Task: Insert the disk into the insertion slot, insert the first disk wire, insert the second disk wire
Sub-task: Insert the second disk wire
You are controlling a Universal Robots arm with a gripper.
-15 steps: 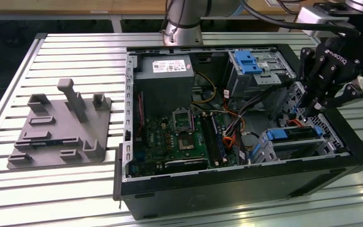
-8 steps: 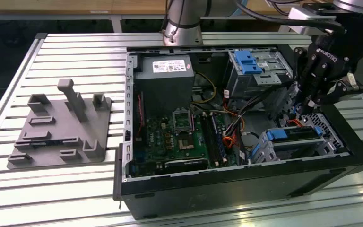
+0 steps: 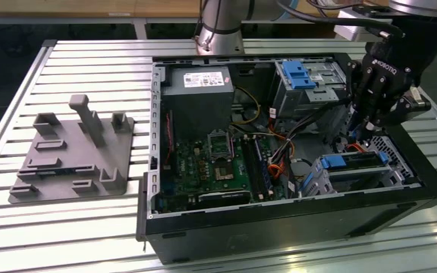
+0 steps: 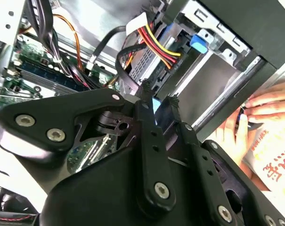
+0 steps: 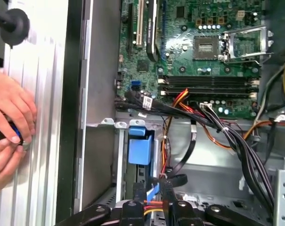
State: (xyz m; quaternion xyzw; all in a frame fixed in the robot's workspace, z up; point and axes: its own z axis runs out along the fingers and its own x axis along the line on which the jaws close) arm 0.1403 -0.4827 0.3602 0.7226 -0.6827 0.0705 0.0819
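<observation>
Gripper pinching blue connector, just above disk seated in insertion slot.

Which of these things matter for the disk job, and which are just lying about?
Job:
disk
slot
wires
gripper

Lying about:
grey fixture
latched cage
motherboard
a person's hands

A slatted aluminium table catches bright light on its front slats; behind it runs what may be a wooden benchtop, dark beneath.
</observation>
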